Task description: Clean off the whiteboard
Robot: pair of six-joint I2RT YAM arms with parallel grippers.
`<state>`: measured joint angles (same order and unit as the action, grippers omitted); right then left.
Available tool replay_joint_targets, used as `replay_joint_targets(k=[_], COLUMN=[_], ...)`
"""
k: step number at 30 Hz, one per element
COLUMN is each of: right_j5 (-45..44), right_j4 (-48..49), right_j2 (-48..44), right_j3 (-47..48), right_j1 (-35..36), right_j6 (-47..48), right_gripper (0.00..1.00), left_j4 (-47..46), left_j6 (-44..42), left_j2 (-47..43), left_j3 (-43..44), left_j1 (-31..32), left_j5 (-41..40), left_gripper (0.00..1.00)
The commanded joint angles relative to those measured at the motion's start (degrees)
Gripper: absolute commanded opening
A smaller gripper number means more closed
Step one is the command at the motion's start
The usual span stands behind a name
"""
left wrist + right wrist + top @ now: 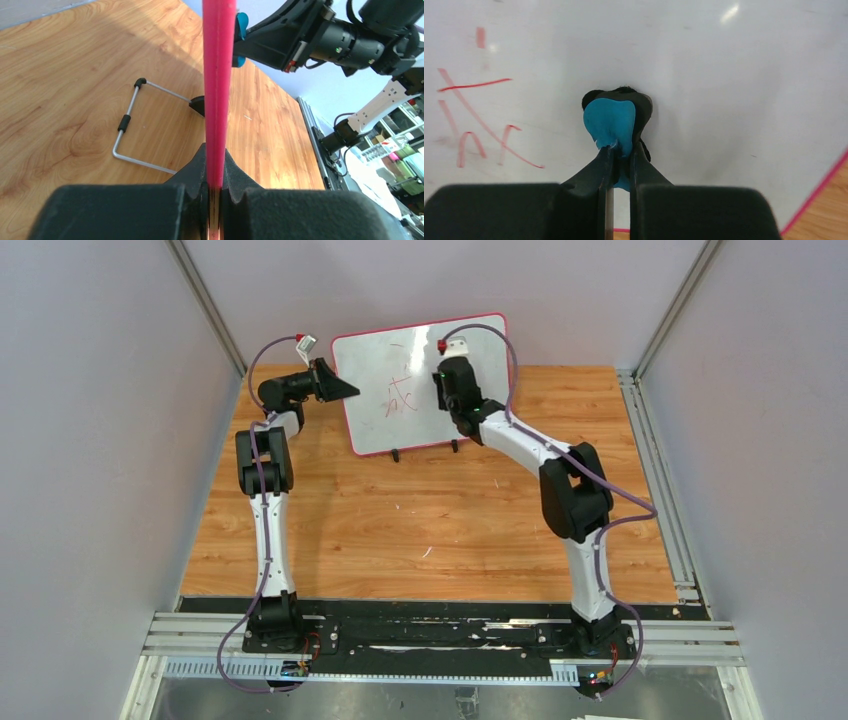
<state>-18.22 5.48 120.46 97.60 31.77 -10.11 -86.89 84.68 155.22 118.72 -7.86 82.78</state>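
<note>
The whiteboard (pixel 420 380) stands upright at the far side of the desk (pixel 430 530), propped on its wire stand (pixel 131 125). The left hand (pixel 215 200) is pinched on the board's pink frame at the left edge, bracing it. The right hand (pixel 618 165) is pressed together on a blue eraser (pixel 610 124) w/ a black pad, pointed at the board face to the right of the writing. The pad looks to be on the surface, but contact can't be confirmed from the wrist view.

The red strokes (pixel 479 120) are mostly intact, so I judge this as early in the wiping step, w/ the eraser in position but the bulk of the marks not yet cleared.

Next move, as I read it: sweep the eraser left and a bit lower across the strokes w/ steady pressure, probably in several passes. The left grip needs to hold firm, since pushing on the face could tip the board back or slide its feet.
</note>
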Motion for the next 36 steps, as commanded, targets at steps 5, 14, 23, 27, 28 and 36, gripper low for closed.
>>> replay_joint_targets(k=[5,14,23,27,28,36], right_j5=[1.06,8.56,4.95,2.51,1.98,-2.16], right_j4=[-5.43,0.06,-3.49,-4.48,-4.41,-2.28], right_j2=[11.45,16.45,16.17,13.68,12.85,5.58], right_j3=[14.4,17.36,18.44,15.56,14.44,5.35], right_j1=[7.4,12.24,11.35,8.64,7.91,2.62], right_j6=[-1.9,-2.37,-0.15,-0.61,-0.83,0.36], right_gripper=[0.0,0.01,0.01,0.01,0.01,0.01], left_j4=[-3.46,-3.45,-3.45,-3.43,-3.4,-3.43], left_j6=[-3.03,-3.03,-3.03,-3.03,-3.03,-2.95], left_j2=[1.57,1.6,1.55,1.58,1.57,1.58], left_j3=[-0.68,-0.68,-0.7,-0.72,-0.68,-0.55], left_j1=[-0.05,-0.05,-0.05,-0.05,-0.05,-0.08], left_j5=[3.17,3.17,3.17,3.17,3.16,3.16], left_gripper=[0.0,0.0,0.0,0.0,0.0,0.0])
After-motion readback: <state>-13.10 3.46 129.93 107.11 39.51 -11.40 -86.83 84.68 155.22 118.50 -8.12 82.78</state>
